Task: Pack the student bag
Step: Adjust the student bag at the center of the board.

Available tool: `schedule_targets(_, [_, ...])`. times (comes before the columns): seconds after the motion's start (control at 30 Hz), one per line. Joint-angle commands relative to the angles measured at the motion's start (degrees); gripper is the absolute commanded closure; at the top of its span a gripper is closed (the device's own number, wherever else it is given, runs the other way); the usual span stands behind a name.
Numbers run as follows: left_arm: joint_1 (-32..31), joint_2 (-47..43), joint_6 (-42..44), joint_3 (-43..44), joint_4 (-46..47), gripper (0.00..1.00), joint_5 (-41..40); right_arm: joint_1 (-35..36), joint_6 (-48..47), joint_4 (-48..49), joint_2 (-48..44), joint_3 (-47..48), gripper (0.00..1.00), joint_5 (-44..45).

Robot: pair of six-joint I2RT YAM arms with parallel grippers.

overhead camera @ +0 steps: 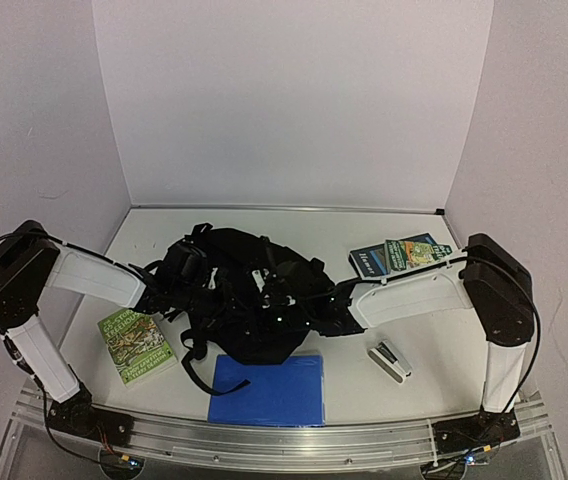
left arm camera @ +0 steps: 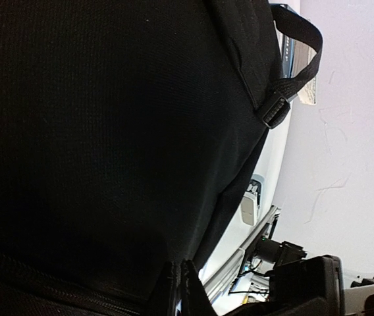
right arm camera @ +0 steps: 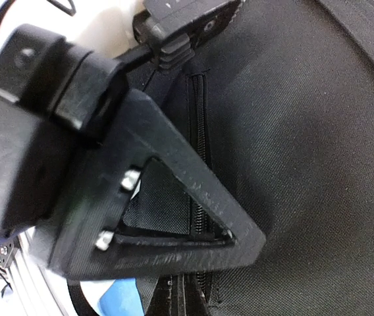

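Student bag [overhead camera: 244, 290] slumps mid-table, zipper [right arm camera: 197, 131] apparently unopened. Green book [overhead camera: 136, 345], blue folder [overhead camera: 269, 390] and two books [overhead camera: 402, 255] wait outside. Left gripper [left arm camera: 177, 289] pinches its fabric; right gripper [overhead camera: 294, 300] is fully closed.

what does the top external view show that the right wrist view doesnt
Only top external: a green book on the left, two books at the right rear, and a small grey device.
Only right wrist: the bag's zipper up close, with the right gripper closed at it.
Both: the black student bag and the blue folder.
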Motion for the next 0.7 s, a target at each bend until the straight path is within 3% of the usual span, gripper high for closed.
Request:
schedule_targets(0.0, [-0.7, 0.1, -1.5, 0.6, 1.1, 0.99, -0.5, 0.0, 0.7, 2.9, -1.7, -0.1, 1.0, 2.4])
schedule_targets(0.2, [-0.8, -2.1, -1.5, 0.1, -1.5, 1.0, -3.4, 0.0, 1.9, 2.8, -2.3, -0.5, 0.97, 4.1])
schedule_targets(0.43, [-0.8, -3.2, -2.0, -1.1, -1.4, 1.0, -6.3, 0.0, 4.8, 0.3, -7.0, -2.9, 0.43, 6.4])
schedule_targets(0.53, [-0.8, -3.7, -2.2, -1.6, -0.7, 1.0, -6.9, -0.1, 7.5, -2.8, -9.4, -4.6, 0.34, 10.2])
schedule_targets(0.67, [-0.8, -4.2, -2.1, -1.9, -0.7, 1.0, -7.7, -1.1, 15.6, -6.8, -11.5, -7.4, 0.28, 14.2])
